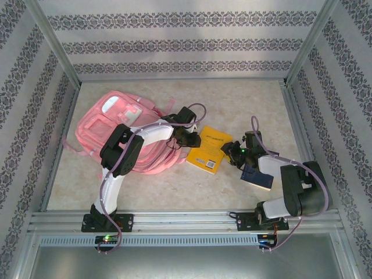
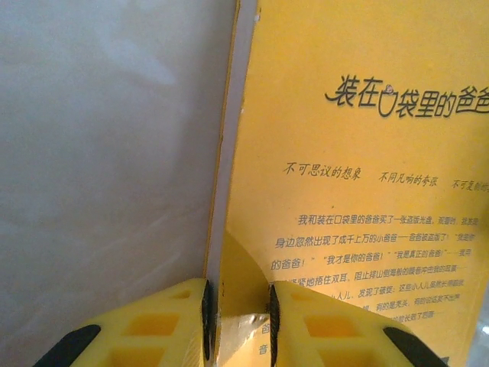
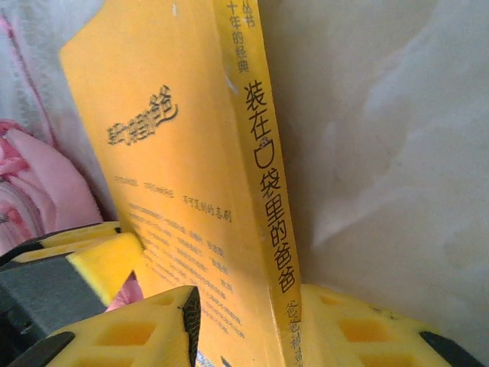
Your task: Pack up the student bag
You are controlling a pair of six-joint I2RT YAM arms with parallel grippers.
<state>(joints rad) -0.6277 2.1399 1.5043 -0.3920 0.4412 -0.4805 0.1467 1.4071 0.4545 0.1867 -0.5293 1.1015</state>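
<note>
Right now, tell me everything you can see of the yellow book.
The book is a closed yellow paperback, black Chinese print on cover and spine, beside the pink bag above the table; whether it rests there is unclear. The left gripper clamps its page edge, the right gripper is still part open at its spine.

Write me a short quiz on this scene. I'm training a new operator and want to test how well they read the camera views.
1. True or false: the yellow book is inside the bag.
2. The left jaws are: A. open over the bag; B. shut on the yellow book's edge; C. shut on a strap.
3. What colour is the second book, to the right of the yellow one?

Key:
1. False. It is outside the bag, pinched by the left jaws only.
2. B.
3. Dark blue.
</note>
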